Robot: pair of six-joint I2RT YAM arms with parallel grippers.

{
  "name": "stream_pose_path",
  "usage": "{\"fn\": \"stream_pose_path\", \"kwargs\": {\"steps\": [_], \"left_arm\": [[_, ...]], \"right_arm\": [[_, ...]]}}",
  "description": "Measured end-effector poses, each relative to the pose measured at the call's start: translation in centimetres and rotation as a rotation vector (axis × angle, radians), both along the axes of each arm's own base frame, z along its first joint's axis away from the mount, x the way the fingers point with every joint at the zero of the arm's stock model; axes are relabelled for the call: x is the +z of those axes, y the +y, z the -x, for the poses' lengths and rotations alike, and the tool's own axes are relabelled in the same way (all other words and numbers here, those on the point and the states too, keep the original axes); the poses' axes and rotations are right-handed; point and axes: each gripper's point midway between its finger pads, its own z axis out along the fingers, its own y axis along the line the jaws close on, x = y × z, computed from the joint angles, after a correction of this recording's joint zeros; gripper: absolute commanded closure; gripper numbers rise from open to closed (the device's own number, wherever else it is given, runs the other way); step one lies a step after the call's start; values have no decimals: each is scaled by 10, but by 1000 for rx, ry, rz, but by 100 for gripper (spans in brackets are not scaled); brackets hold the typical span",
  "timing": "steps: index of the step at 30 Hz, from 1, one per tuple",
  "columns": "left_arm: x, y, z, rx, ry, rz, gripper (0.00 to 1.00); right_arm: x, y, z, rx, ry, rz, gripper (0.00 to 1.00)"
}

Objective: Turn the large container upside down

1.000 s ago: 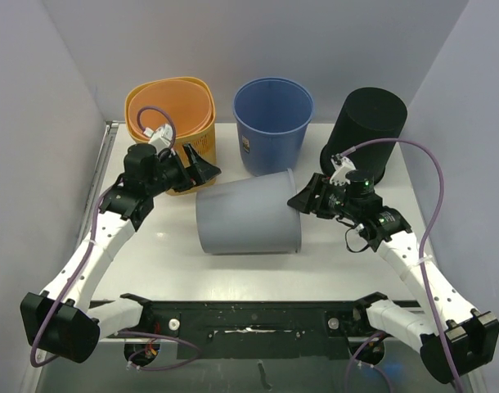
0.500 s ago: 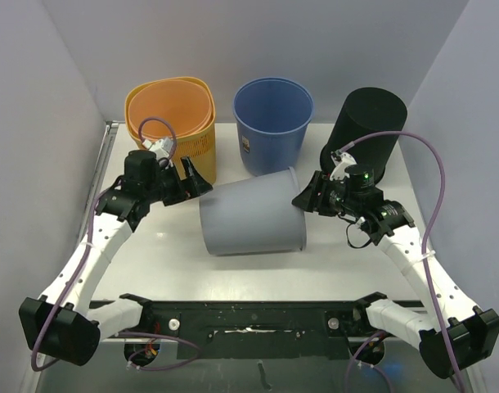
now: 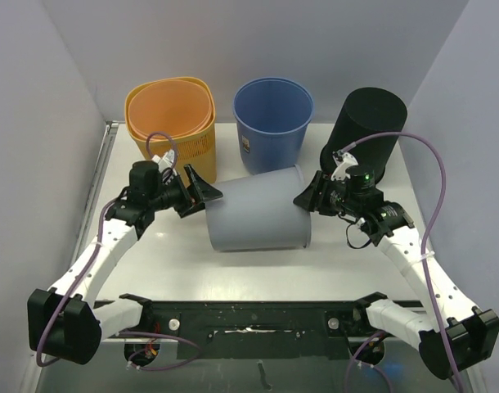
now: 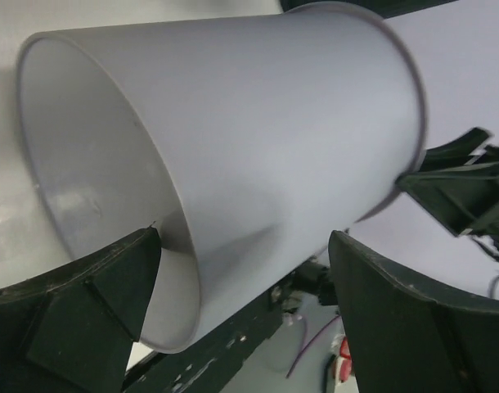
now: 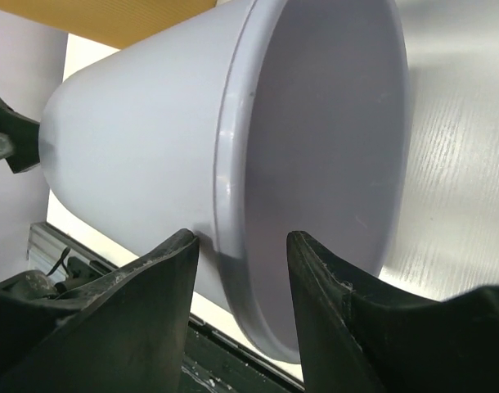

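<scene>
Overhead view of a white tabletop (image 3: 339,262) with two robot arms. A large grey plastic container (image 3: 258,217), shaped like a tapered bucket, lies on its side at the centre, its open mouth towards 3 o'clock and its base towards 9 o'clock.

The right gripper (image 3: 307,199) meets the mouth. Its fingers (image 5: 127,311) straddle the rim, one outside the wall and one inside, but it cannot be told whether they pinch it. The left gripper (image 3: 202,192) is released, its fingers spread wide around the base edge.

A blue plastic bin (image 3: 272,115) stands just behind at 12 o'clock, an orange slotted basket (image 3: 169,115) at 11 and a black cylindrical bin (image 3: 366,131) at 2.

Likely risks: the thin rim slips from a one-sided hold, the round body rolls, or the swinging container knocks the blue bin.
</scene>
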Motion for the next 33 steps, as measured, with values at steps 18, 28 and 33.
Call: {"fn": "stream_pose_path", "kwargs": {"steps": [18, 28, 33], "left_arm": [[129, -58, -41, -12, -327, 309, 17], [162, -142, -10, -252, -358, 459, 17], [166, -166, 11, -362, -344, 495, 17]], "right_arm": [[-18, -20, -7, -155, 17, -18, 31], [-94, -38, 34, -252, 239, 34, 22], [-95, -53, 43, -317, 230, 58, 18]]}}
